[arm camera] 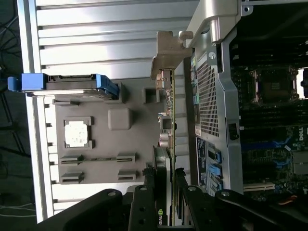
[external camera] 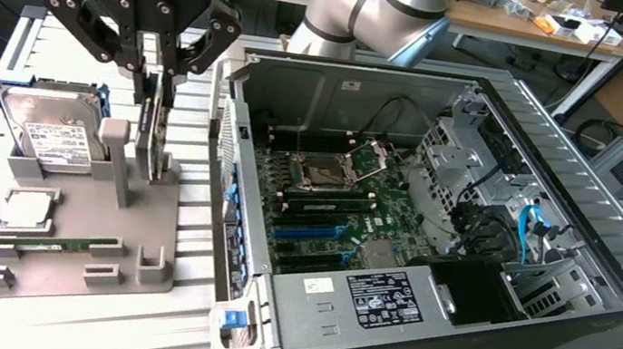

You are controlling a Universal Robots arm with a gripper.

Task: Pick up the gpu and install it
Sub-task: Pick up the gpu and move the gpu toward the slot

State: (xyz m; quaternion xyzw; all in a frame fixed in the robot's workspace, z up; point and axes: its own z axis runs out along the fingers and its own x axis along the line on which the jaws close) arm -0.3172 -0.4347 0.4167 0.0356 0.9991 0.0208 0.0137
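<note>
The gpu stands on edge in the grey parts holder, just outside the open computer case. My gripper comes down on it from above, with one finger on each face of the card, shut on it. In the wrist view the gpu is seen edge-on, its silver bracket at the far end, and my gripper clamps it between two black fingers. Its lower edge seems to sit in the holder's slot still. The blue expansion slots lie on the motherboard inside the case.
On the holder lie a silver hard drive in a blue frame, a processor and a green memory stick. The case's side wall rises right beside the card. Cables and a drive cage crowd the case's far side.
</note>
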